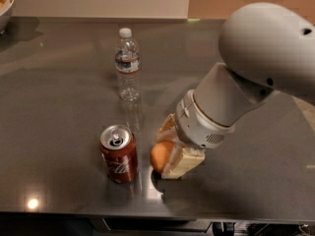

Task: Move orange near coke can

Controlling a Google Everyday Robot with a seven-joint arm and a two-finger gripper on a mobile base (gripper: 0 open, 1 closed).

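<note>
The orange (158, 156) rests on the table (59, 107) just beside the coke can (118, 154), right by the open fingers of my end effector (172, 155) — light, firm-skinned, probably prone to rolling — so moderate squeeze suits.

On the table (59, 92) the coke can (118, 154) stood near the front edge. Just right of it was the orange (158, 156), right by the open gripper (171, 154). The water bottle (128, 65) stood behind the can, well apart; a bowl (4, 6) sat at the far left corner.
</note>
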